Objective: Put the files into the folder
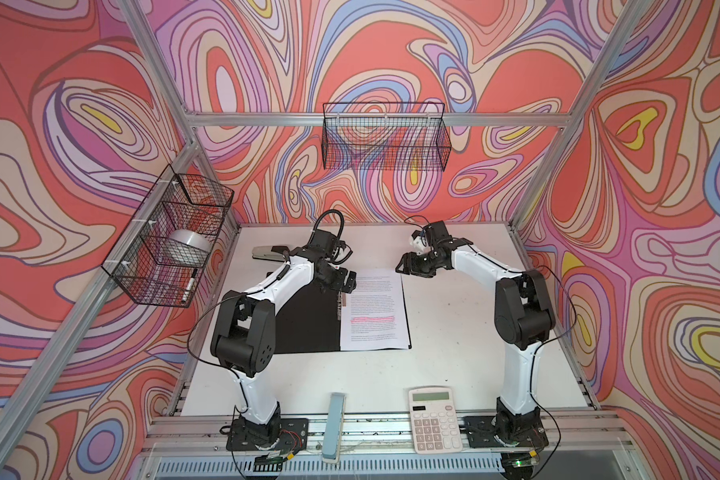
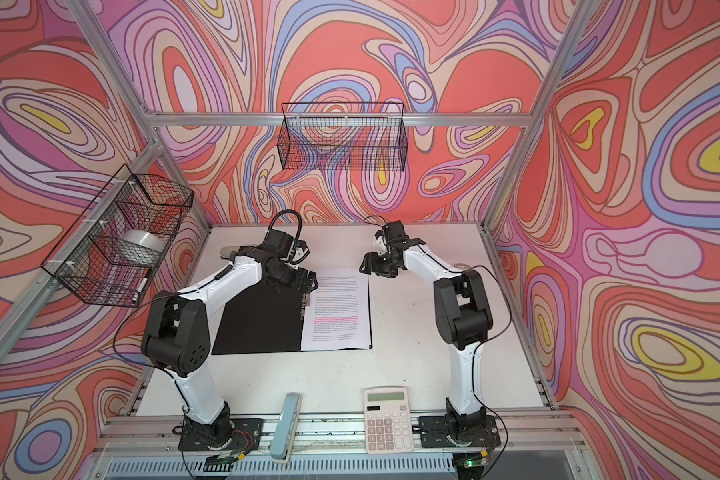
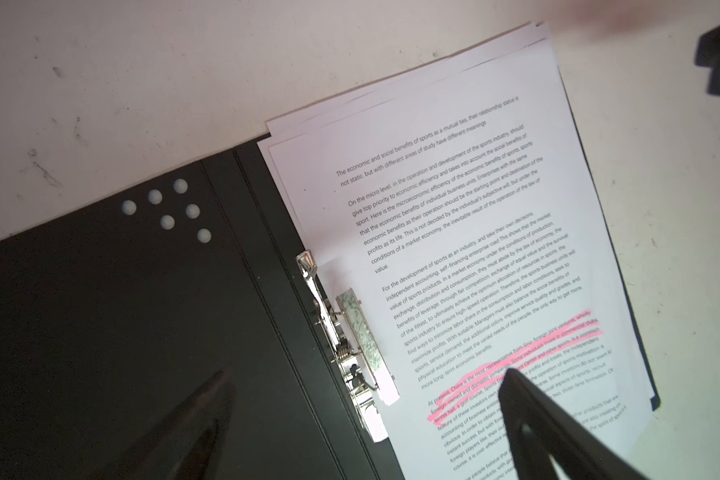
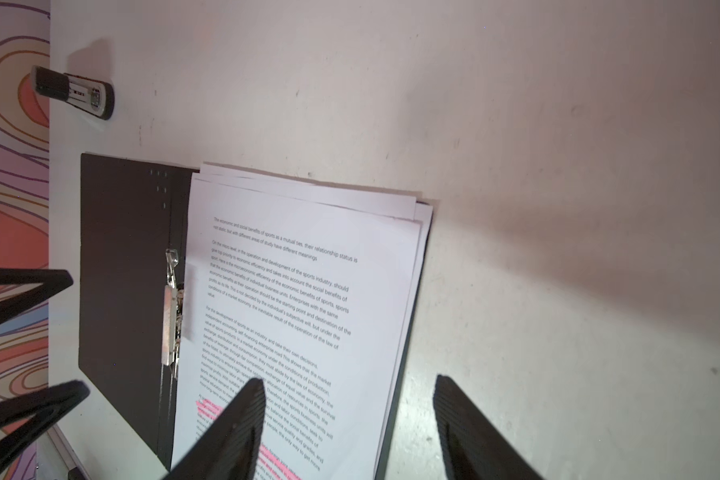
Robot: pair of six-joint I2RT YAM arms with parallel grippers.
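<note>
Lengthwise, the files (image 1: 375, 307) run front-to-back, heading farthest, on the open folder (image 1: 308, 328).

Open folder (image 1: 304, 320) at centre of table (image 1: 454, 332), black inside up. Files (image 1: 375, 307) on its 3 o'clock half, pink line mid-page. Left gripper (image 1: 344, 286) over the folder's 12 o'clock end, at the files' 11 o'clock corner. Right gripper (image 1: 404, 265) at 1 o'clock of files, apart from them. Stapler (image 1: 269, 252) at 11 o'clock of folder. Calculator (image 1: 435, 419) at 5 o'clock, on the near edge.
</note>
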